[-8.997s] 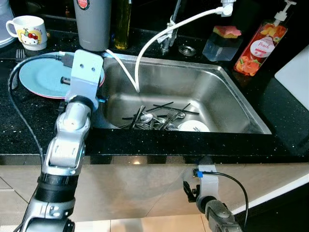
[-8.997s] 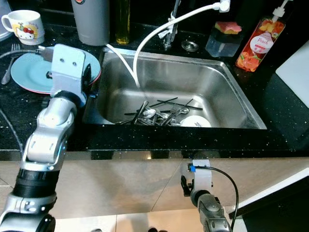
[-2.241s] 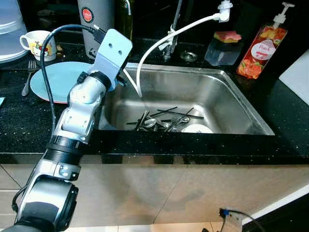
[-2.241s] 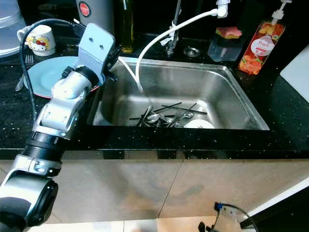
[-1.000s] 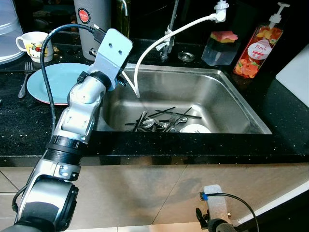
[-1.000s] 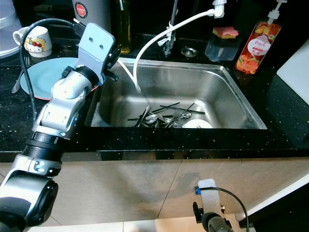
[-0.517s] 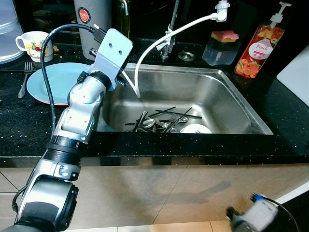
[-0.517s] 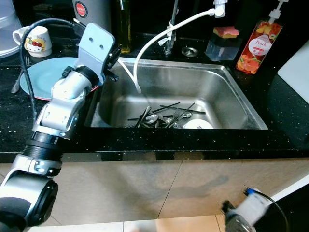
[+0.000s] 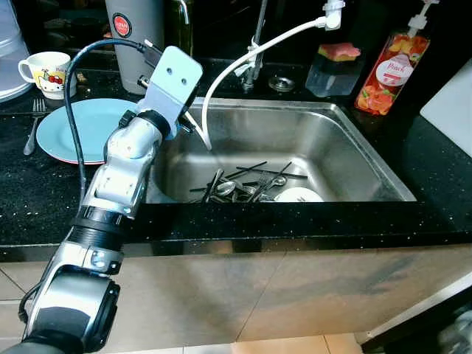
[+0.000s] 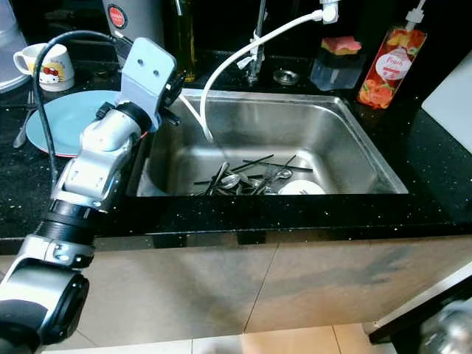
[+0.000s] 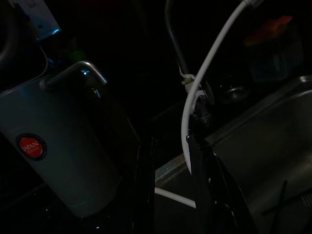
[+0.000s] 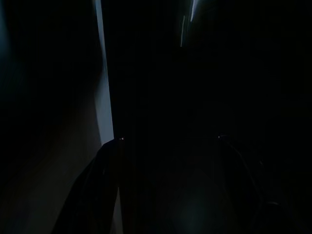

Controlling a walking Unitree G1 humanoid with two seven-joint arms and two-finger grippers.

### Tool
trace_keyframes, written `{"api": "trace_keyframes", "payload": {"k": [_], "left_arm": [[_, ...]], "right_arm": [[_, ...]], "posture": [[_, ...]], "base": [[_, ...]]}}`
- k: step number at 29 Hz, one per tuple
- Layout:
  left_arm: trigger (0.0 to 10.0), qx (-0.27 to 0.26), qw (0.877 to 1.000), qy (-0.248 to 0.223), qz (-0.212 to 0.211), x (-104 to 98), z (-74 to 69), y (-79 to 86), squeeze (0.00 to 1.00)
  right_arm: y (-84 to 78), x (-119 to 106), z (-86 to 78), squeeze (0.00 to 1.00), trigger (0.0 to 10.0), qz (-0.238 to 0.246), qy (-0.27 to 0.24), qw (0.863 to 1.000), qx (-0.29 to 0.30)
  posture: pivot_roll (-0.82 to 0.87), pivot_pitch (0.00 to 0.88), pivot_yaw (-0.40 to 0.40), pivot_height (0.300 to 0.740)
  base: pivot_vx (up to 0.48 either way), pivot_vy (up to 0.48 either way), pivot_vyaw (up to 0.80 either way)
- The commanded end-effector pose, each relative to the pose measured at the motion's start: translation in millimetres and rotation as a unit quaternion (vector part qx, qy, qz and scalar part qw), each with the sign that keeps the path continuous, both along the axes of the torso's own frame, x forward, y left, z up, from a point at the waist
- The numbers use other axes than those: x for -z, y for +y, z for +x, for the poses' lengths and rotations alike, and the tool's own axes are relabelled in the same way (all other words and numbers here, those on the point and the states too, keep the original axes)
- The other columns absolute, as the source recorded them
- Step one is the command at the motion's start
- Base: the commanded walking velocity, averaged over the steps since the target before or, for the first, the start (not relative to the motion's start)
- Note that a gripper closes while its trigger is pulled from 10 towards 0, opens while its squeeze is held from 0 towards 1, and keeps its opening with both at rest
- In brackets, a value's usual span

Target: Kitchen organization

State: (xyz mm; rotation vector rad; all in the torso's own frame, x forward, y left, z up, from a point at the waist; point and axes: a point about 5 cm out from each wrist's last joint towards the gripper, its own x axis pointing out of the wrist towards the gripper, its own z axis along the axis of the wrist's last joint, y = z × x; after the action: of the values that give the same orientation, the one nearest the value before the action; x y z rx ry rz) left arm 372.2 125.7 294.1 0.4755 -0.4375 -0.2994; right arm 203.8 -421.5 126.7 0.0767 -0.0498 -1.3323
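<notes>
Left gripper (image 11: 170,185), carried on the jointed silver arm, is raised above the sink's left rear corner; its two long black fingers stand apart with nothing between them, released, aimed toward the tap and hose. Right gripper (image 12: 165,161) appears in its dark wrist view as two dim finger outlines set apart, empty. Black speckled stone counter (image 9: 44,199), glossy, surrounds the rectangular brushed-steel sink (image 9: 354,155), whose walls are smooth with rounded corners. On the sink floor lies a tangle of cutlery (image 9: 243,184): thin black chopsticks crossed over steel spoons and forks, and just beside it on the right a small round white dish (image 9: 299,195). A white flexible hose (image 9: 243,63) arcs from a fitting at the upper rear down into the left part of the basin, tied partway to the slim metal tap (image 9: 256,44). On the counter left of the sink rests a round pale-blue plate (image 9: 74,129) with a red rim, flat, and a steel fork (image 9: 31,125) lies at its left edge. Behind the plate stands a tall grey cylindrical jug (image 9: 134,37) with a red round badge. A white mug (image 9: 43,72) with a cartoon print stands at the far left. Behind the sink on the right stand a clear container holding a pink-and-yellow sponge (image 9: 335,53) and a pump bottle (image 9: 387,66) with an orange peach label.
</notes>
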Motion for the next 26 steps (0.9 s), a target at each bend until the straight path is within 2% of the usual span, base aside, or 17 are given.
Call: {"api": "trace_keyframes", "payload": {"k": [1,3,5,8,9,10,13,15,16,18,19,20,21,23,24,25,26], "left_arm": [[10.0,0.007,1.0,-0.006,0.007,-5.2,1.1,-2.3,0.0],[10.0,0.006,1.0,-0.006,0.008,-5.2,1.6,-1.9,0.0],[10.0,0.006,1.0,-0.006,0.008,-5.2,1.7,-1.7,0.0],[10.0,0.005,1.0,-0.007,0.008,-5.3,2.5,-0.8,0.0],[10.0,0.005,1.0,-0.007,0.008,-5.3,2.5,-0.8,0.0],[10.0,0.004,1.0,-0.007,0.008,-5.4,2.7,-0.5,0.0],[10.0,0.0,1.0,-0.008,0.002,-7.1,4.4,2.0,0.0],[10.0,-0.005,1.0,-0.01,-0.014,-11.3,6.0,5.1,0.0],[10.0,-0.005,1.0,-0.01,-0.014,-11.3,6.0,5.1,0.0],[10.0,-0.009,0.999,-0.018,-0.029,-17.0,7.1,9.0,0.0],[10.0,-0.009,0.999,-0.024,-0.034,-19.3,7.1,10.1,0.0],[10.0,-0.01,0.999,-0.03,-0.041,-22.2,7.2,11.4,0.0],[10.0,-0.01,0.999,-0.03,-0.041,-22.2,7.2,11.4,0.0],[10.0,-0.01,0.998,-0.036,-0.046,-25.1,7.2,12.1,0.0],[10.0,-0.01,0.998,-0.036,-0.046,-25.1,7.2,12.1,0.0],[10.0,-0.01,0.998,-0.037,-0.046,-25.3,7.4,12.1,0.0],[10.0,-0.009,0.998,-0.036,-0.045,-25.0,7.7,12.0,0.0]], "right_arm": [[-3.0,-18.8,0.9,0.0,10.0,-0.043,-0.01,0.999,0.009],[-9.0,-63.5,5.8,0.0,10.0,-0.116,-0.048,0.992,0.009],[-9.1,-73.2,6.7,0.0,10.0,-0.13,-0.056,0.99,0.008],[5.5,-137.5,26.4,0.0,10.0,-0.222,-0.117,0.966,-0.057],[5.5,-137.5,26.4,0.0,10.0,-0.222,-0.117,0.966,-0.057],[13.2,-152.2,32.5,0.0,10.0,-0.242,-0.131,0.958,-0.082],[66.5,-181.0,74.3,0.0,10.0,-0.241,-0.174,0.925,-0.237],[112.9,-177.1,106.7,0.0,10.0,-0.159,-0.217,0.898,-0.347],[112.9,-177.1,106.7,0.0,10.0,-0.159,-0.217,0.898,-0.347],[173.3,-152.1,137.0,0.0,10.0,-0.045,-0.237,0.862,-0.447],[195.0,-141.4,144.4,0.0,10.0,-0.022,-0.23,0.849,-0.475],[219.9,-124.8,152.1,0.0,10.0,-0.01,-0.199,0.838,-0.508],[219.9,-124.8,152.1,0.0,10.0,-0.01,-0.199,0.838,-0.508],[257.4,-104.4,154.0,0.0,10.0,-0.073,-0.116,0.81,-0.57],[257.4,-104.4,154.0,0.0,10.0,-0.073,-0.116,0.81,-0.57],[267.9,-99.9,151.4,0.0,10.0,-0.075,-0.109,0.798,-0.588],[271.1,-101.0,148.2,0.0,10.0,-0.073,-0.119,0.795,-0.591]], "posture": [[0.26,0.031,-0.074,0.74],[0.25,0.03,-0.072,0.74],[0.25,0.03,-0.072,0.74],[0.25,0.028,-0.071,0.74],[0.25,0.028,-0.071,0.74],[0.25,0.028,-0.071,0.74],[0.23,0.028,-0.079,0.74],[0.23,0.03,-0.085,0.74],[0.23,0.03,-0.085,0.74],[0.23,0.032,-0.101,0.74],[0.23,0.032,-0.101,0.74],[0.24,0.03,-0.104,0.74],[0.24,0.03,-0.104,0.74],[0.24,0.029,-0.101,0.74],[0.24,0.029,-0.101,0.74],[0.24,0.028,-0.099,0.74],[0.24,0.028,-0.095,0.74]], "base": [[0.0,0.0,0.0],[0.0,0.0,0.0],[0.0,0.0,0.0],[0.0,0.0,0.0],[0.0,0.0,0.0],[0.0,0.0,0.0],[0.0,0.0,0.0],[0.0,0.0,0.0],[0.0,0.0,0.0],[0.0,0.0,0.0],[0.0,0.0,0.0],[0.0,0.0,0.0],[0.0,0.0,0.0],[0.0,0.0,0.0],[0.0,0.0,0.0],[0.0,0.0,0.0],[0.0,0.0,0.0]]}}
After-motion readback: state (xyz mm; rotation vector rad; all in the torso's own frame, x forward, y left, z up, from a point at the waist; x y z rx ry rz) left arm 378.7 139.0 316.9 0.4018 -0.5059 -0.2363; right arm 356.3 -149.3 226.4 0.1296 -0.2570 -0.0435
